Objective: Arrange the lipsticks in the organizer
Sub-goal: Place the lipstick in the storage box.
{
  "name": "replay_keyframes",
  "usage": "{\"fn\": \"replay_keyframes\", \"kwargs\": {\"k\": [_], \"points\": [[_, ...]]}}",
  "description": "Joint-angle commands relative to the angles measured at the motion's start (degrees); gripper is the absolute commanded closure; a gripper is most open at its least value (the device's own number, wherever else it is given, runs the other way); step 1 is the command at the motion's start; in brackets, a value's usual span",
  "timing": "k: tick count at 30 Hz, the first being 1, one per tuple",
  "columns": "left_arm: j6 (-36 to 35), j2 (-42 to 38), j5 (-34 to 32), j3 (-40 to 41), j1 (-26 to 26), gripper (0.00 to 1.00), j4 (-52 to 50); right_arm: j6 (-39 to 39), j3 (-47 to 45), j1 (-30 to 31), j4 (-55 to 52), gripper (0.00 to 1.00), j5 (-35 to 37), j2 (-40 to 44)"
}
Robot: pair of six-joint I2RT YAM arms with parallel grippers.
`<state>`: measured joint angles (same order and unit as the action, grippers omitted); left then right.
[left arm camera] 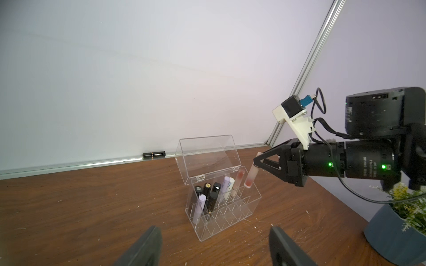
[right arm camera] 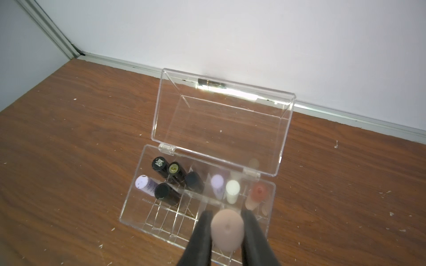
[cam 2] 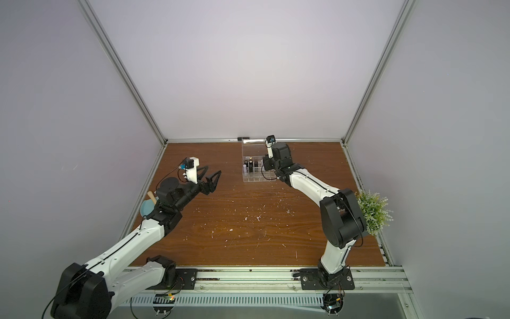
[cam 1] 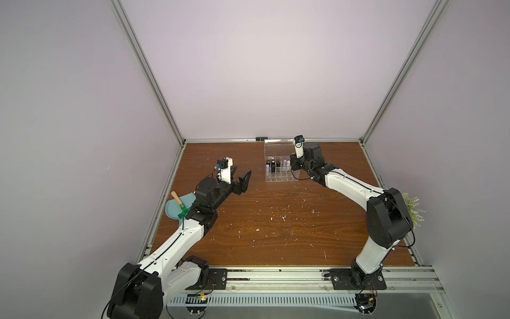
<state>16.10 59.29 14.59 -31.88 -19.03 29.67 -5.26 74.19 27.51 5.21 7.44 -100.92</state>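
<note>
A: We're seeing the right jaws pinching a peach-pink lipstick (right arm camera: 227, 230) nearly upright over the organizer (cam 1: 280, 178), near the far edge of the counter (cam 1: 276, 221).
B: Agreed; we're noting the left jaws gaping wide, holding nothing, well apart.

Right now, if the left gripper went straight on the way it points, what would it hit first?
Probably the organizer: the left wrist view centres it between the fingers of the open left gripper, only table between. Height is unclear.
</note>
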Motion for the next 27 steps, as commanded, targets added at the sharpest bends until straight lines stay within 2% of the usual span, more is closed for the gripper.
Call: {"fn": "replay_keyframes", "kwargs": {"k": [1, 10, 18, 27], "points": [[-0.4, -0.6, -1.4, 0.5, 0.7, 0.23, 0.8, 1.3, -0.4, -0.3, 3.5, 0.81, 2.0, -0.2], [0.0, -0.5, -1.6, 0.7, 0.7, 0.23, 1.2, 0.7, -0.5, -0.3, 5.4, 0.8, 0.0, -3.2], [0.2, -0.1, -1.3, 0.8, 0.7, 0.23, 1.7, -2.0, 0.8, 0.2, 6.6, 0.8, -7.2, -5.0], [0.0, -0.6, -1.6, 1.2, 0.7, 0.23, 1.6, -2.4, 2.5, 0.7, 6.5, 0.8, -8.4, -6.9]]}}
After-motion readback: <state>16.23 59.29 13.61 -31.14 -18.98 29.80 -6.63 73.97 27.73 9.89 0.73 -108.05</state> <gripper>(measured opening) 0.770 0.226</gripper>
